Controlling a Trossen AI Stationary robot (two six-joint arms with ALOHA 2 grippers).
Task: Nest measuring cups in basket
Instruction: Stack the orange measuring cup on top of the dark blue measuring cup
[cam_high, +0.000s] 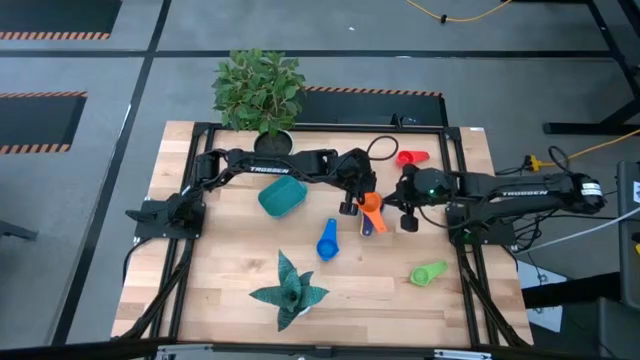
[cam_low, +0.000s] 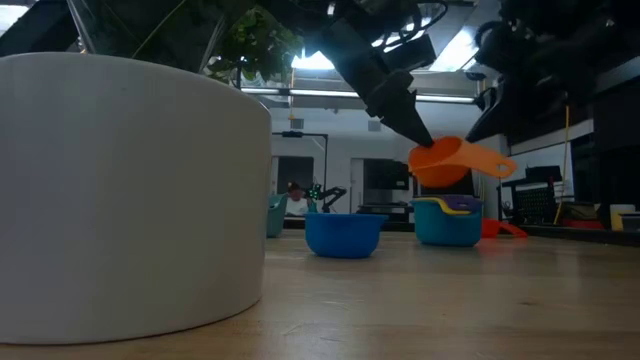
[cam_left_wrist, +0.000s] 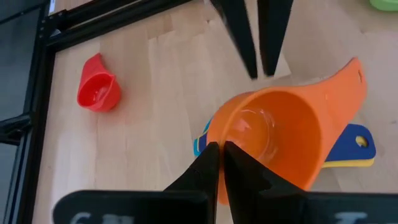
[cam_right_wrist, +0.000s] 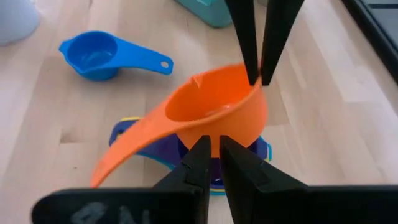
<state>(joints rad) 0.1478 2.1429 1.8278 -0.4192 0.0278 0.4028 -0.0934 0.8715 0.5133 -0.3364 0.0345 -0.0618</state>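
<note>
My left gripper (cam_left_wrist: 217, 155) is shut on the orange measuring cup (cam_high: 370, 204), just above a stack of light blue, yellow and dark blue cups (cam_low: 447, 222) at mid-table. My right gripper (cam_right_wrist: 213, 149) stands shut beside the orange cup on its right. In the left wrist view a strip of table shows between its fingertips (cam_left_wrist: 252, 73) and the cup. A blue cup (cam_high: 327, 241), a red cup (cam_high: 410, 157) and a green cup (cam_high: 428, 273) lie apart on the table. The teal basket (cam_high: 283, 195) sits left of the stack. My left gripper pinches the orange cup's rim (cam_left_wrist: 219, 147) on the side opposite the handle (cam_left_wrist: 351, 78), one finger inside the bowl and one outside. The fingers slant down from the table's left. The cup hangs tilted, clear of the stack, with its handle toward the table's front.
A white pot with a spiky green plant (cam_high: 288, 290) stands near the front edge and fills the left of the low view (cam_low: 120, 190). A leafy potted plant (cam_high: 258, 90) stands at the far edge. A black frame (cam_high: 440, 140) borders the table.
</note>
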